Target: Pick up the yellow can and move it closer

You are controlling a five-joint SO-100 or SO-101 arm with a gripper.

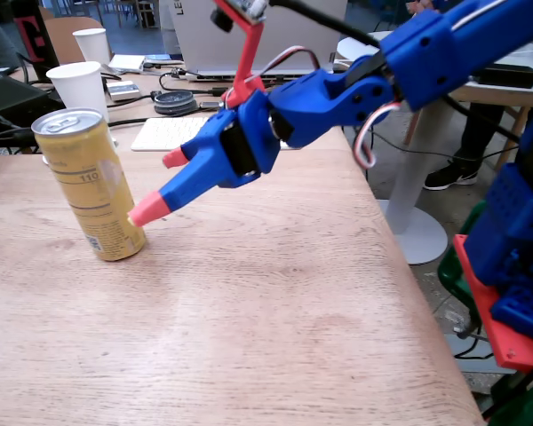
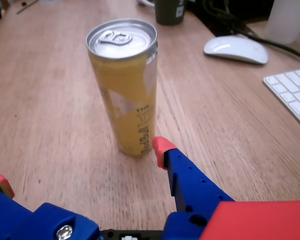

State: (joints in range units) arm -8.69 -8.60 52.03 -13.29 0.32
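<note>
The yellow can [image 1: 91, 182] stands upright on the wooden table [image 1: 266, 302], at the left in the fixed view. Its silver pull-tab top and printed "110" show. My blue gripper [image 1: 160, 185] with pink fingertips is open and reaches in from the right. Its lower fingertip [image 1: 147, 211] is at the can's lower side, touching or nearly touching. In the wrist view the can [image 2: 125, 95] stands just ahead of the open gripper [image 2: 80, 162]. One fingertip [image 2: 162, 146] is beside the can's base, the other at the left edge. Nothing is held.
Two white paper cups [image 1: 80, 84] [image 1: 93, 43] stand behind the can. A white keyboard [image 1: 164, 133] [image 2: 295, 95], a white mouse [image 2: 236, 49], cables and a laptop [image 1: 249, 35] lie at the back. The table's edge [image 1: 409, 266] drops off at the right.
</note>
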